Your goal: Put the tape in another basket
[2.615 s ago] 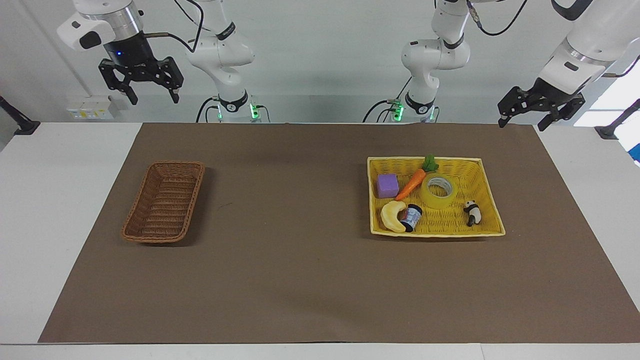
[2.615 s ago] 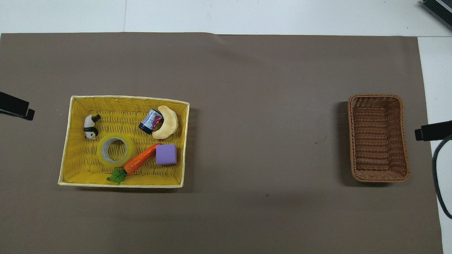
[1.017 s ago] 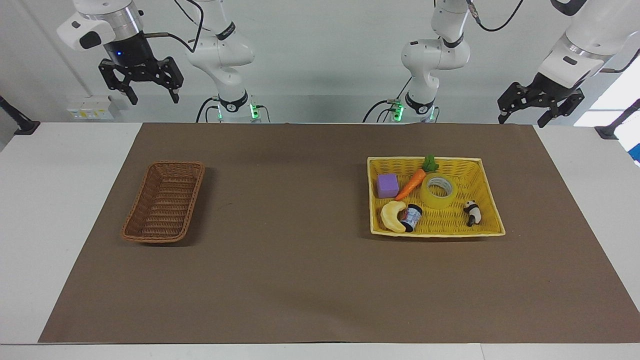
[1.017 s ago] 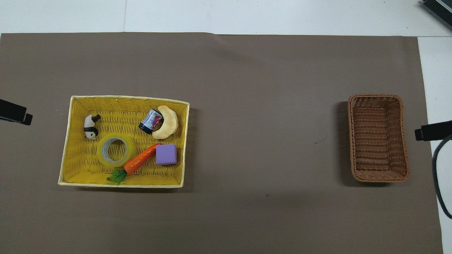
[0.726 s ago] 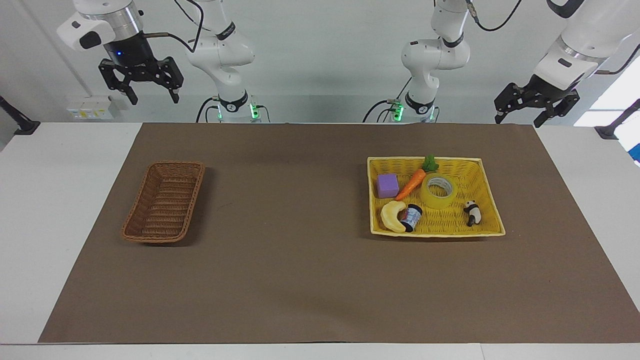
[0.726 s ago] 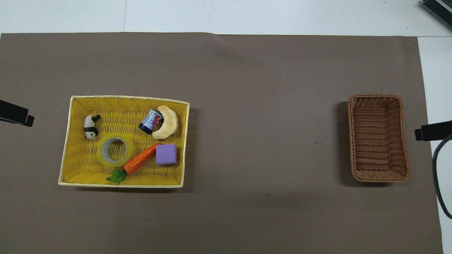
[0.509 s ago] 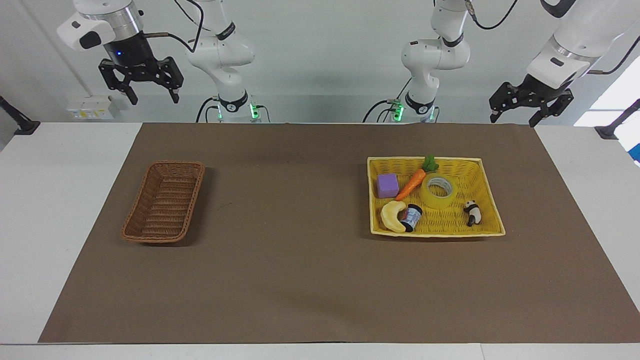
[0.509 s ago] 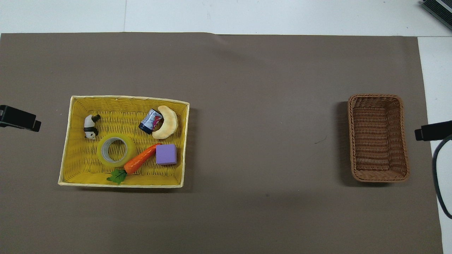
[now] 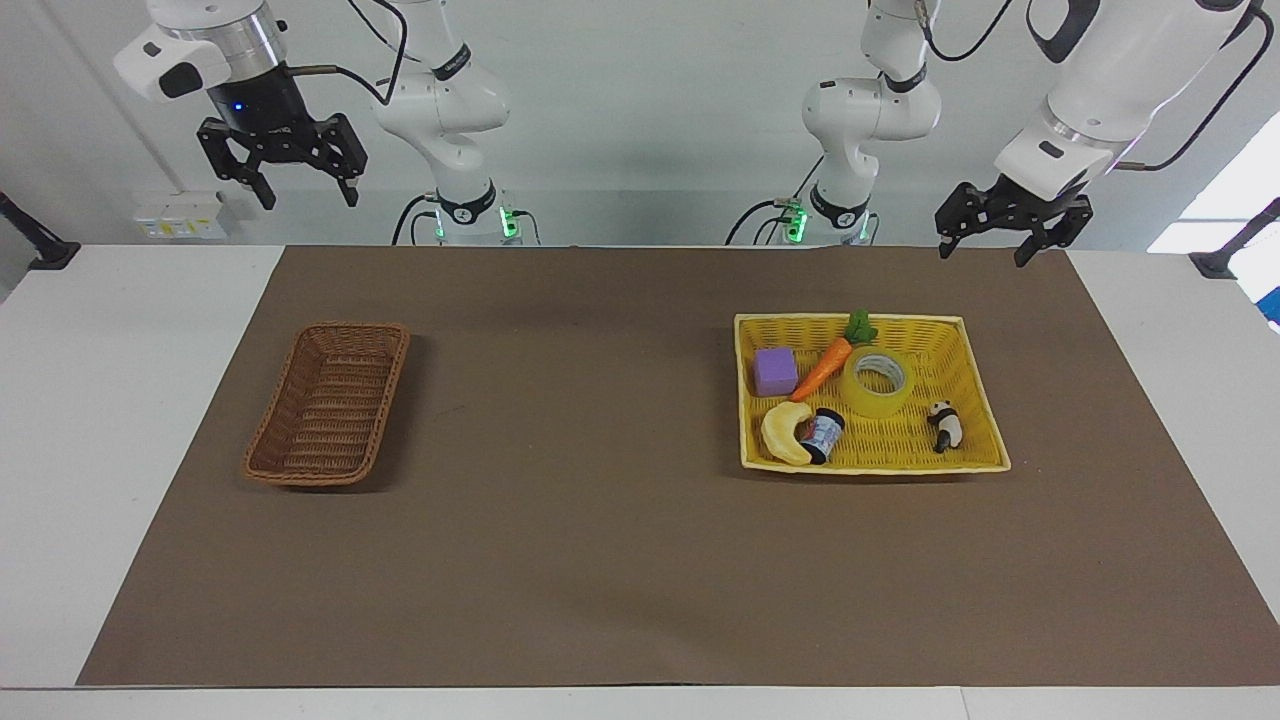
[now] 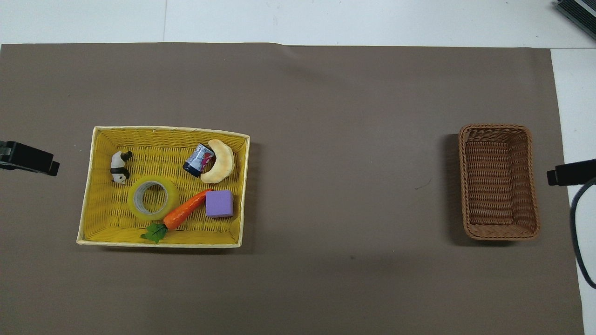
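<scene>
The tape (image 9: 877, 383) lay in the yellow basket (image 9: 975, 360). Both the left hand (image 9: 985, 246) and right hand (image 9: 307, 192) hung empty, fingers apart.

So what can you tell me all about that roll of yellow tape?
The tape is a wide, see-through yellow roll with a pale grey-white core. It lies flat, hole up, inside the yellow basket, touching the carrot, with the little panda close by. Nothing is holding it.
</scene>
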Robot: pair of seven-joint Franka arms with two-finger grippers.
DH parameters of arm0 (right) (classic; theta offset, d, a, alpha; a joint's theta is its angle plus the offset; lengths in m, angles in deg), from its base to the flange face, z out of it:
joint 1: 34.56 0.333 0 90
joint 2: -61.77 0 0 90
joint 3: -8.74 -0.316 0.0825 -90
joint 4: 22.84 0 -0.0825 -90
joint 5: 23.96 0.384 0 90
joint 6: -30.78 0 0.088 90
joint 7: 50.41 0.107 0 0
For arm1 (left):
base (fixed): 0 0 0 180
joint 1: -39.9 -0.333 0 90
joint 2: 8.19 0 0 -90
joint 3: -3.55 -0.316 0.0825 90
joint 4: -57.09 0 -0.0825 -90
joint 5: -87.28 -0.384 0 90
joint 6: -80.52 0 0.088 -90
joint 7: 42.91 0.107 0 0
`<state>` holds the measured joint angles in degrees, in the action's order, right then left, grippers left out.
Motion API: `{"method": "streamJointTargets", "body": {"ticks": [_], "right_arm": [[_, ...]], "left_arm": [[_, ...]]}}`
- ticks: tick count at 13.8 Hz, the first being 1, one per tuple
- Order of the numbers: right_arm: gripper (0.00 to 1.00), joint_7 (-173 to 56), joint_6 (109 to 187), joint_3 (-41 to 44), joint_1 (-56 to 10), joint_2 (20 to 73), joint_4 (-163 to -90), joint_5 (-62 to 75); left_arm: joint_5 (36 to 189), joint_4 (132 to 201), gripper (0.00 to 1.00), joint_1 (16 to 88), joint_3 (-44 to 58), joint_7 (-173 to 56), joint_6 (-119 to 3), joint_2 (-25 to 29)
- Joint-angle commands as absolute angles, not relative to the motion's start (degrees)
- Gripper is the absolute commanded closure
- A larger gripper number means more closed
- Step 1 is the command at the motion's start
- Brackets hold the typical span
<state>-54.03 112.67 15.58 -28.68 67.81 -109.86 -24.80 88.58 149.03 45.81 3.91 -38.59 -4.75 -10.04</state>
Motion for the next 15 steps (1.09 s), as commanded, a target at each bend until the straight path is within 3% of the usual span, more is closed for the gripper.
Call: {"method": "streamJointTargets", "body": {"ticks": [1,12,15], "right_arm": [[0.00,-55.7,112.5,15.5,-29.1,68.3,-110.1,-24.8],[0.00,-55.6,112.5,15.5,-29.1,68.4,-110.1,-24.8],[0.00,-55.7,112.5,15.5,-29.1,68.3,-110.1,-24.8]], "left_arm": [[87.6,158.2,0.00,46.2,3.6,-39.5,-11.0,-13.7],[88.2,177.8,0.00,41.7,3.4,-39.6,-31.3,-12.9],[88.3,180.8,0.00,43.7,3.6,-44.5,-37.3,-8.4]]}}
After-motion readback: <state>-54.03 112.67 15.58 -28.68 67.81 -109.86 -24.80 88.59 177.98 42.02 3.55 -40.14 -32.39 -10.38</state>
